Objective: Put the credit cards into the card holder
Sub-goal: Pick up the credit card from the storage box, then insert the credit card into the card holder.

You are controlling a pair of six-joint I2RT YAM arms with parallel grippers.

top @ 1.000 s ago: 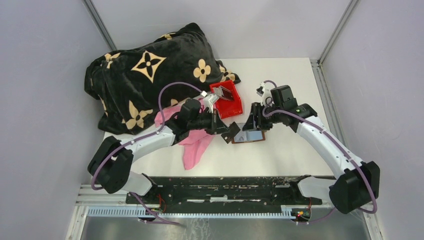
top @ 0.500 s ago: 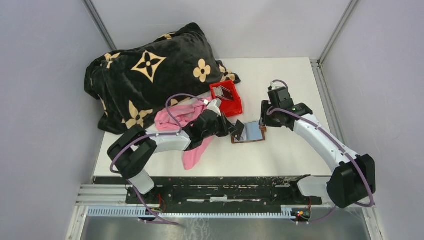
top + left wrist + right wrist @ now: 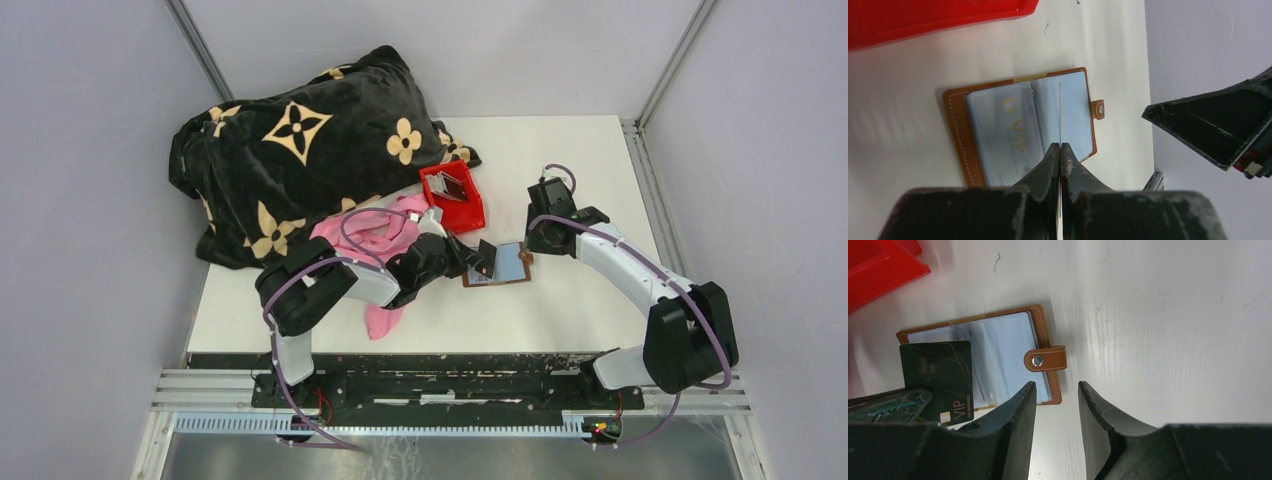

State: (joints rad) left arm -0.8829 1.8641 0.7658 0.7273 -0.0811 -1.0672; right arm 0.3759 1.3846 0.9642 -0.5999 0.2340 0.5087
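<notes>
- The left hand (image 3: 1060, 150) has its jaws pressed together on a dark credit card (image 3: 940, 375). From that hand's own wrist we see the card edge-on, a thin line running out past the fingertips.
- The card holder (image 3: 998, 130) lies open and flat on the bench, directly below and ahead of the left fingertips. The held card stands over its middle fold. We cannot tell whether the card touches the pockets.
- The right hand (image 3: 1057, 400) has its jaws moderately apart with nothing between them. It hangs over bare bench just off the holder's strap edge, facing the left hand across the holder.
- For room to move, the white bench (image 3: 560, 300) is bare on the far side of the right hand, out to the edge and the grey walls.
- Around the left hand it is crowded. A red bin (image 3: 455, 195) sits just beyond the holder, a pink cloth (image 3: 375, 240) lies under the arm, and a black flower-print blanket (image 3: 300, 140) is heaped behind.
- The holder is brown leather with pale stitching and has its clear pockets facing up. The snap tab (image 3: 1045, 360) sticks out toward the right hand, and a pale card marked VIP (image 3: 1008, 130) sits in one pocket.
- The held card is dark with gold VIP lettering.
- More cards (image 3: 455, 187) lean in the bin, but we cannot tell how many.
</notes>
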